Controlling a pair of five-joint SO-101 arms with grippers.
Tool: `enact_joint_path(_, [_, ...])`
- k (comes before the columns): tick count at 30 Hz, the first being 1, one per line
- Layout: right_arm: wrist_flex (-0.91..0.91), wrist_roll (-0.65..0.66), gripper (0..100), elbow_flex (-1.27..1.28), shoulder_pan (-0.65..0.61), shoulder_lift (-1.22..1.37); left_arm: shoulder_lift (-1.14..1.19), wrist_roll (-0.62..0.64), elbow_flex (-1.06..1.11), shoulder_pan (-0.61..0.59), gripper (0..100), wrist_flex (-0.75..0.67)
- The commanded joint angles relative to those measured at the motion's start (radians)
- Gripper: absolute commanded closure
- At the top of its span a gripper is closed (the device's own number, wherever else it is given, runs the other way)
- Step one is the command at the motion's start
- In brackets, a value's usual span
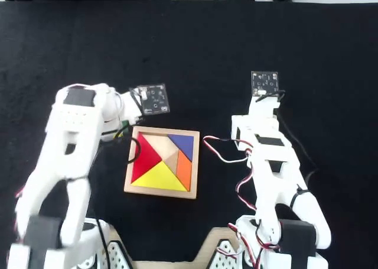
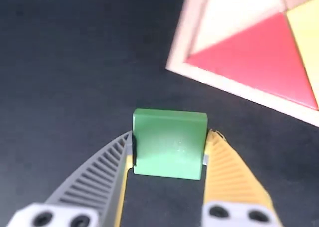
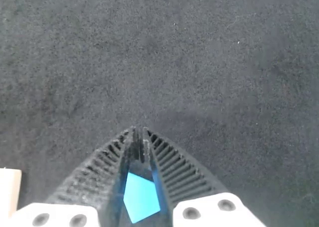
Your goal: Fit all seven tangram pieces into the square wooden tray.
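the left claw [image 2: 171, 136] is closed on a green square piece [image 2: 169, 144], gripping it by two opposite edges between a grey finger [image 2: 102, 174] and a yellow finger [image 2: 232, 172]. the piece is over the black desk [image 1: 207, 44], just beside a corner of the wooden tray [image 2: 224, 83] and not touching it. in the high view the left arm is bent over the tray's [image 1: 159, 191] far left corner, and the tray lies between the two arms.

inside the tray sit a red triangle [image 1: 144, 159], a yellow triangle [image 1: 159, 177], a blue piece [image 1: 183, 143], an orange piece [image 1: 184, 169] and pale wooden pieces [image 1: 160, 143]. the left wrist view also shows the red triangle [image 2: 259, 62] against the tray's rim.

the right claw [image 3: 138, 134] is closed with its tips meeting and nothing between them, over the desk [image 3: 199, 62], with a light blue piece showing in the gap behind the tips. the right arm is to the right of the tray, apart from it.
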Motion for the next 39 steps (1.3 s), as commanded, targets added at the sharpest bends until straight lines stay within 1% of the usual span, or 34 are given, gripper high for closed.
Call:
enact_joint_path(1, [-0.017,0.011,97.6,-0.053,-0.015,0.002,-0.212,0.15,-0.016,0.013,97,0.014])
enact_joint_path(5, [-0.017,0.011,97.6,-0.05,-0.015,0.001,-0.239,0.269,-0.013,0.015,97,0.021])
enact_joint_path(8, [-0.017,0.011,97.7,-0.048,-0.015,0.001,-0.239,0.399,-0.002,0.056,97,0.028])
enact_joint_path(10, [-0.017,0.011,97.8,-0.048,-0.015,0.001,-0.239,0.528,0.004,0.116,97,0.061])
enact_joint_path(12, [-0.017,0.011,97.8,-0.048,-0.015,0.001,-0.238,0.655,0.012,0.208,97,0.091])
enact_joint_path(14, [-0.017,0.011,97.8,-0.048,-0.014,0.001,-0.23,0.726,0.035,0.289,97,0.084])
enact_joint_path(16, [-0.017,0.011,97.8,-0.048,-0.012,0.001,-0.195,0.755,0.048,0.346,97,0.061])
enact_joint_path(18, [-0.017,0.011,97.8,-0.048,-0.009,0.002,-0.135,0.784,0.038,0.366,97,0.051])
enact_joint_path(22, [-0.017,0.011,97.7,-0.05,-0.009,0.002,0.02,0.848,-0.047,0.352,97,0.049])
enact_joint_path(29, [-0.017,0.011,97.7,-0.051,-0.008,0.004,0.247,0.852,-0.151,0.348,97,0.044])
enact_joint_path(34, [-0.017,0.011,97.9,-0.051,0.006,0.001,0.316,0.853,-0.173,0.349,97,0.038])
enact_joint_path(39, [-0.017,0.003,98.0,-0.054,0.037,0.001,0.316,0.881,-0.116,0.351,97,-0.071])
